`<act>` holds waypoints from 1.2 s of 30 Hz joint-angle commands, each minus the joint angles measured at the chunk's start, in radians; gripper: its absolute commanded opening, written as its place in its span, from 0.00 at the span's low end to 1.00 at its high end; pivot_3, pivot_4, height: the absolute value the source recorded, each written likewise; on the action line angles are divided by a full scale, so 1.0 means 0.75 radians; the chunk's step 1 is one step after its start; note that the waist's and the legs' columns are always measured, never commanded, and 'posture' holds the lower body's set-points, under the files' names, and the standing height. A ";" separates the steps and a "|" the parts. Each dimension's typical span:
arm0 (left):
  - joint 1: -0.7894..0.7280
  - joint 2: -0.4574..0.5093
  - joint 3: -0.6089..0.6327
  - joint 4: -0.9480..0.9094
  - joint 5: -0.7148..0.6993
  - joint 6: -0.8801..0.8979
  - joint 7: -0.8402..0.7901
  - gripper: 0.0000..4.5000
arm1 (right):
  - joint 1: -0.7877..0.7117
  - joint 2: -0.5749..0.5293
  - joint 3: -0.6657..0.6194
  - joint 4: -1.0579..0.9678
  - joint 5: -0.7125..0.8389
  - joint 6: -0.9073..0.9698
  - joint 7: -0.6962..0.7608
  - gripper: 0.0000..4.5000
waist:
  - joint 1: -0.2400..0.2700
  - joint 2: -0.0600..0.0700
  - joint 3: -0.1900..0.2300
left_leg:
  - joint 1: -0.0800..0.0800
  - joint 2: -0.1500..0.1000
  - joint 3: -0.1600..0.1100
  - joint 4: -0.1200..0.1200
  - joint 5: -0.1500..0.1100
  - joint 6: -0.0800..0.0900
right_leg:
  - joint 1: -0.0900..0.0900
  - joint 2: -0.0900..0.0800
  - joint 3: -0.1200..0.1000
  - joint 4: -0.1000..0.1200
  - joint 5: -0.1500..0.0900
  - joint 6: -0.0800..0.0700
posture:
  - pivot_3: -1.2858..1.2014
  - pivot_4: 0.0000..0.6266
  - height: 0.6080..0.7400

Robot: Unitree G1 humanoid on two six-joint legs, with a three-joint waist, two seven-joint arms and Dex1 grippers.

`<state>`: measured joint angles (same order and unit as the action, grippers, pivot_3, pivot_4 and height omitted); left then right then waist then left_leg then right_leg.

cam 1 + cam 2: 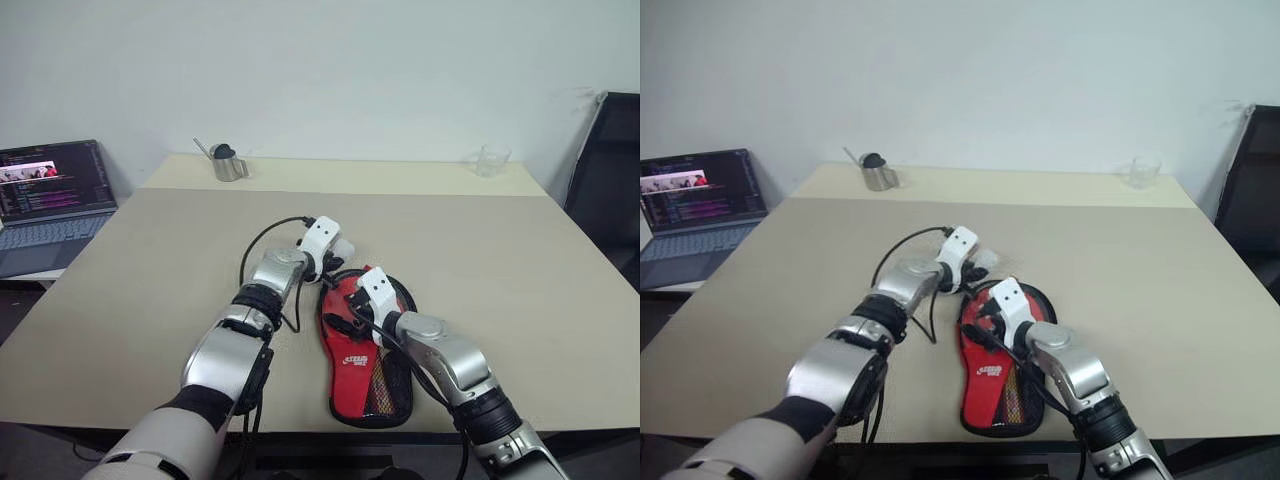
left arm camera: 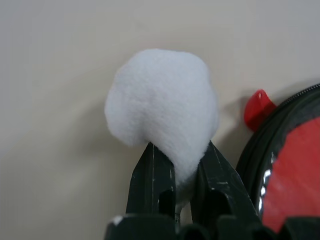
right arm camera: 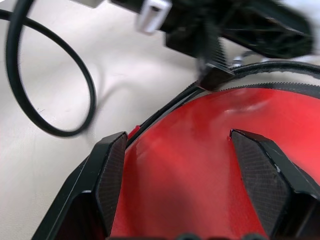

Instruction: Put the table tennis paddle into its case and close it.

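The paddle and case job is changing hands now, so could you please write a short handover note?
Left gripper: shut on a white fluffy puff, beside the case's round end.
Right gripper: open, its fingers over the red face, gripping nothing.
The case lies on the table near its front edge, red showing through it; whether that is the paddle inside is unclear. A red zip pull sits at its rim.
Done: unclear.
Left: confirm the paddle is in, zip it shut.

1. Case (image 1: pixel 400 385): black fabric w/ black zip teeth, clear side over red panel, white lettering.
2. Zip tab (image 2: pixel 258 108): red.
3. Fluffy ball (image 2: pixel 162 105) pinched in left hand (image 2: pixel 176 167): white.
4. Both hands: black fingers; right hand (image 3: pixel 182 172) pads cross-hatched.
5. Surface (image 1: pixel 150 290): plain beige.
6. Cable (image 3: pixel 55 85): black.
7. Pot (image 1: pixel 229 164): silver, black lid.
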<state>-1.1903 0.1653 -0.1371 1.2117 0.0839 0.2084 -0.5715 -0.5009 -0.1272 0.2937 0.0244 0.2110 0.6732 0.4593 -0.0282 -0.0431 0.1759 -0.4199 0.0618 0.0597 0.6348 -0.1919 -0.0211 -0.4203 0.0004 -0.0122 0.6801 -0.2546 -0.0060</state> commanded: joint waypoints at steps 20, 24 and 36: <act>-0.205 -0.199 -0.144 0.187 0.360 -0.297 0.306 0.02 | 0.049 0.044 -0.007 -0.012 0.027 0.129 0.037 0.80 | 0.001 0.000 0.000 | -0.001 0.000 0.000 0.000 0.000 0.000 | 0.000 0.000 -0.001 0.000 0.000 0.000 | 0.52 0.24 1.00; -0.239 -0.241 -0.174 0.194 0.412 -0.346 0.356 0.02 | 0.064 0.057 -0.017 -0.024 0.028 0.142 0.030 0.80 | 0.003 0.000 0.000 | -0.001 -0.001 0.000 0.000 0.000 0.000 | 0.000 0.000 -0.001 -0.001 0.000 0.000 | 0.52 0.24 1.00; -0.219 -0.417 -0.266 0.195 0.524 -0.496 0.395 0.02 | 0.087 0.092 -0.026 -0.043 0.025 0.164 0.014 0.80 | 0.002 0.000 0.000 | -0.001 -0.001 0.000 -0.005 0.000 0.000 | -0.001 0.000 0.000 -0.004 0.000 0.000 | 0.52 0.24 1.00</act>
<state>-1.3348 -0.0757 -0.3161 1.3898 0.4650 -0.1103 -0.2861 -0.4503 -0.0733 0.2469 -0.0401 0.2237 0.7493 0.4743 -0.0266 -0.0431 0.1759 -0.4208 0.0610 0.0598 0.6311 -0.1920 -0.0212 -0.4211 0.0001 -0.0126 0.6771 -0.2549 -0.0060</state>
